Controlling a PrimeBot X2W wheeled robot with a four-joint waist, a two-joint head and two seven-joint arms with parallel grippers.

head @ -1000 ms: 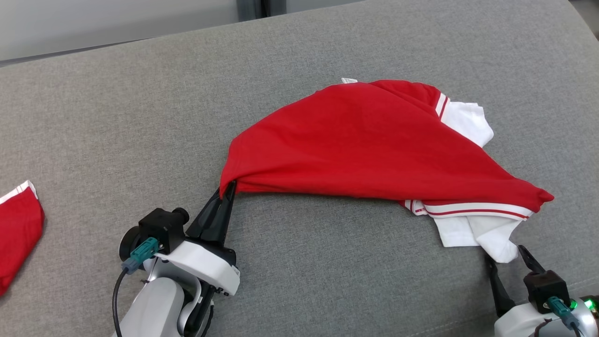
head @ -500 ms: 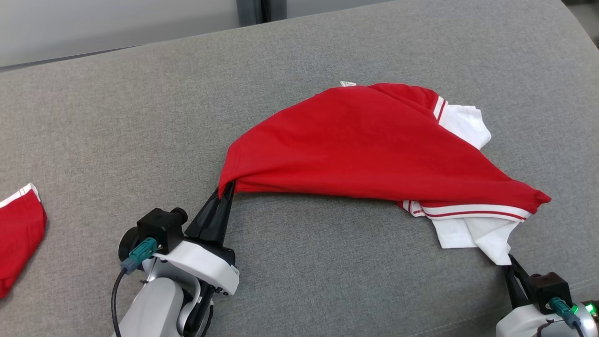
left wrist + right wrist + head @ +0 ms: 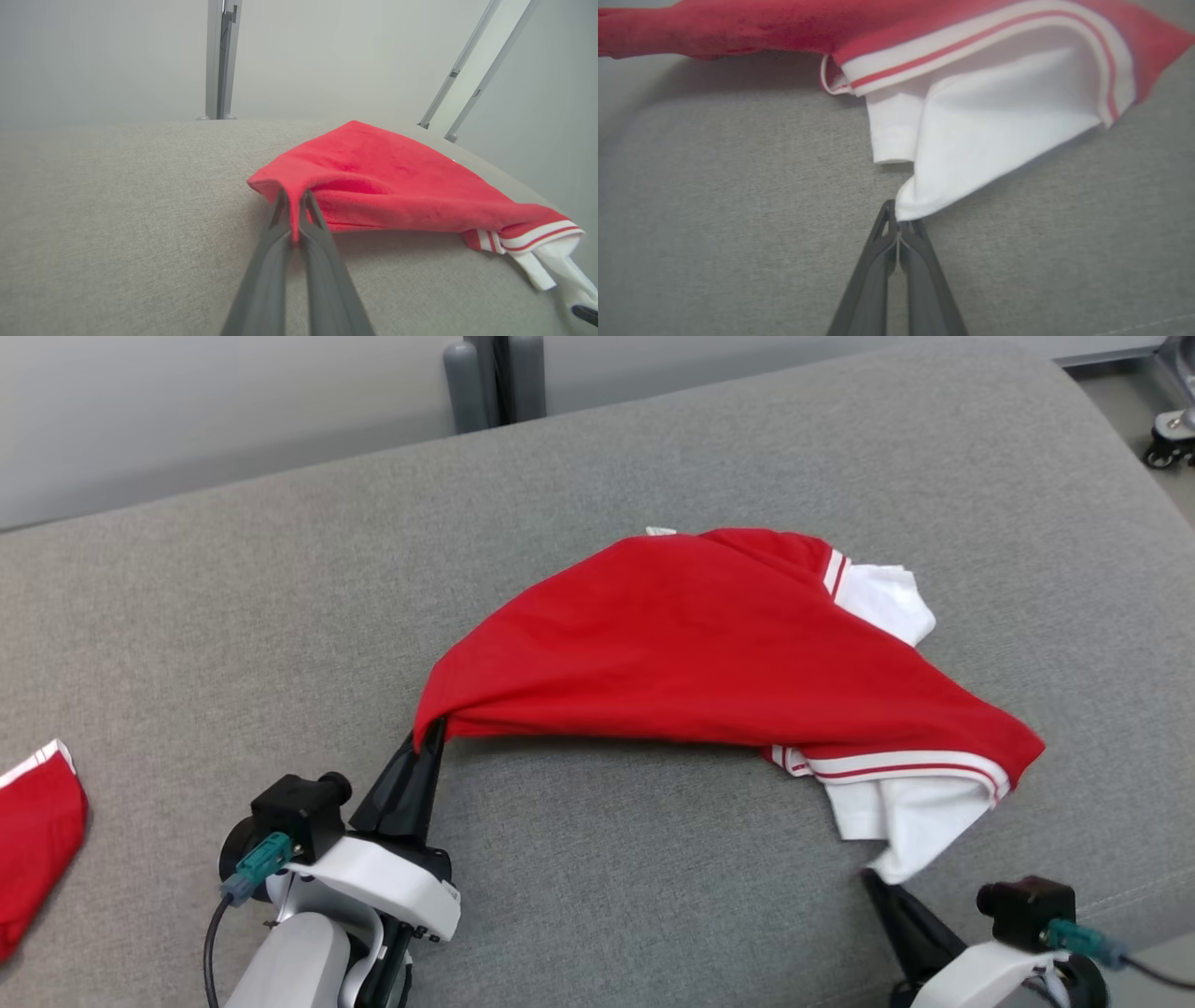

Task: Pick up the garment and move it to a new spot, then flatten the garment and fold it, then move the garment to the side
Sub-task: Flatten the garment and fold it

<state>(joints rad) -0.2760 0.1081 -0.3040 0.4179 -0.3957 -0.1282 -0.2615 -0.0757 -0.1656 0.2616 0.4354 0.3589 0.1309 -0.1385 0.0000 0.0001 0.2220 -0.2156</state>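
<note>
The grey upholstered bench [image 3: 187,644] carries the red garment [image 3: 691,653] with white sleeves, which lies bunched across its middle. Another red cloth [image 3: 33,840] sits well apart from the garment, off its left side. The left claw [image 3: 428,739] is closed on the garment's red left corner, lifting it slightly. The right claw [image 3: 873,879] is pinched onto the garment's white lower-right tip.
</note>
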